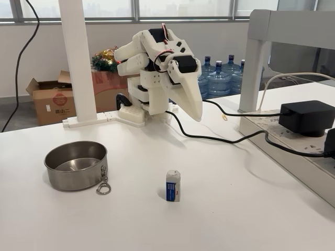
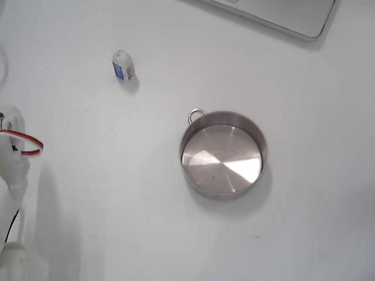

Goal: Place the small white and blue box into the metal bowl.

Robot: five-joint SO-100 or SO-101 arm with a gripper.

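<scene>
In a fixed view, the white gripper (image 1: 194,112) hangs folded over the arm's base at the far side of the bench (image 1: 235,209), its fingers together and holding nothing. The small white and blue box (image 1: 172,185) stands upright on the bench, well apart from the empty metal bowl (image 1: 76,165) at its 9 o'clock. In the top-down fixed view the box (image 2: 123,65) lies at 10 o'clock from the bowl (image 2: 222,154).

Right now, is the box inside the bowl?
No, the box stands upright on the table, apart from the empty bowl.

White printed arm (image 1: 162,68), black servos
</scene>
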